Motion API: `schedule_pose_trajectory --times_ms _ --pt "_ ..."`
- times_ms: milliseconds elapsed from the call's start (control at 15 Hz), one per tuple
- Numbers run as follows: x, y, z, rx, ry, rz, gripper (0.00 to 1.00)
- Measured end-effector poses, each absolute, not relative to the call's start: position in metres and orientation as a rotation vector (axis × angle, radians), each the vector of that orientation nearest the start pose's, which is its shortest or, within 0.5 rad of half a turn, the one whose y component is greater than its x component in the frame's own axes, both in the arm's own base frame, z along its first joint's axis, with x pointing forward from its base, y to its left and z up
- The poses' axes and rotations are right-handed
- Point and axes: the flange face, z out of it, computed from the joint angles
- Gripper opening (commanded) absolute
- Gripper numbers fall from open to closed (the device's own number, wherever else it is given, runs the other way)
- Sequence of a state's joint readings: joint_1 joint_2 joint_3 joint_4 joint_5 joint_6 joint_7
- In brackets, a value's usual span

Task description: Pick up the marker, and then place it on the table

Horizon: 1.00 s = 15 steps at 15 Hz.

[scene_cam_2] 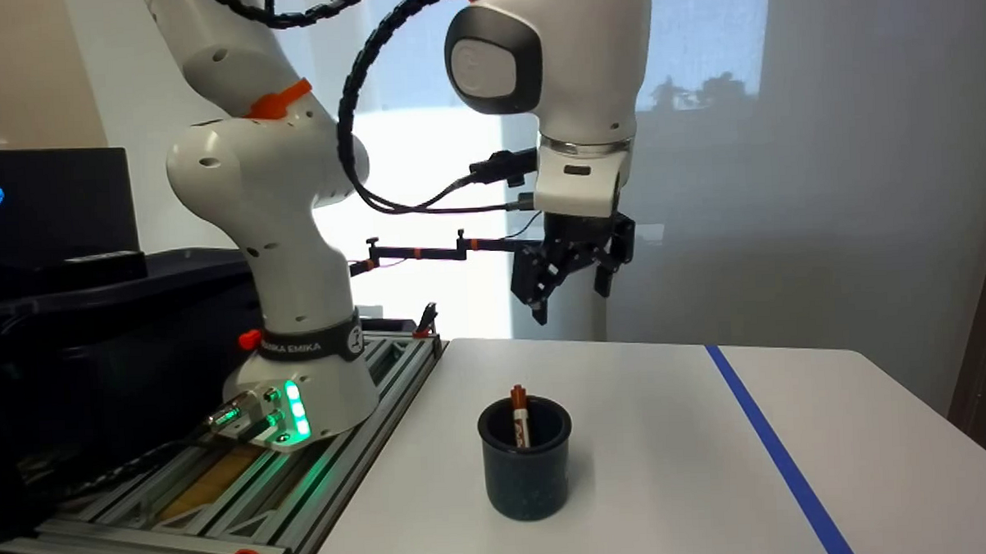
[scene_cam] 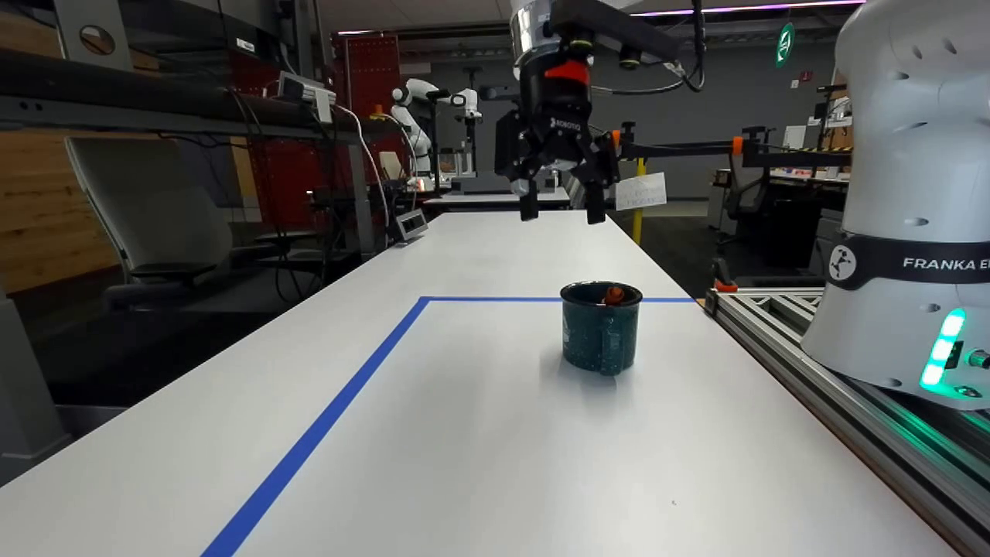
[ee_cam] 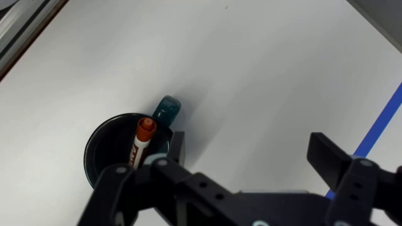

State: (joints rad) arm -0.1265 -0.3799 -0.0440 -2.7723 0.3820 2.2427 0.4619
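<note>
The marker, with an orange-red cap and a white body, stands leaning inside the dark teal cup. It shows in both exterior views (scene_cam: 613,295) (scene_cam_2: 521,422) and in the wrist view (ee_cam: 143,138), cap end up; its lower end is hidden. The cup (scene_cam: 597,340) (scene_cam_2: 526,482) (ee_cam: 106,147) stands upright on the white table (scene_cam: 495,433) (scene_cam_2: 672,467) (ee_cam: 251,62). My gripper (scene_cam: 562,212) (scene_cam_2: 572,299) (ee_cam: 248,147) is open and empty, high above the table. In the wrist view, the cup lies to the left, partly behind the left finger.
Blue tape (scene_cam: 340,410) (scene_cam_2: 769,439) (ee_cam: 380,125) marks lines on the table. A grey metal rail (scene_cam: 843,433) (scene_cam_2: 369,478) (ee_cam: 25,28) runs along the table edge beside the robot base (scene_cam: 905,309). A small grey device (scene_cam: 411,224) stands at the table's far edge.
</note>
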Motion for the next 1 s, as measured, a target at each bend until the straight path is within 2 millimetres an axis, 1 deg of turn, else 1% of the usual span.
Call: schedule_pose_trajectory --times_ms 267,333,400,533,600,867,1000 --pt "0.356 -0.07 0.298 -2.446 1.496 0.251 0.99" --pt "0.357 -0.075 0.294 -2.409 1.562 0.249 0.85" --pt "0.357 -0.079 0.289 -2.371 1.625 0.249 0.88" --pt "0.358 -0.085 0.282 -2.294 1.743 0.251 0.74" --pt "0.358 -0.087 0.279 -2.261 1.795 0.258 0.81" --pt "0.355 -0.09 0.267 -2.174 1.959 0.322 0.74" --pt "0.352 -0.09 0.263 -2.161 2.009 0.36 0.76"
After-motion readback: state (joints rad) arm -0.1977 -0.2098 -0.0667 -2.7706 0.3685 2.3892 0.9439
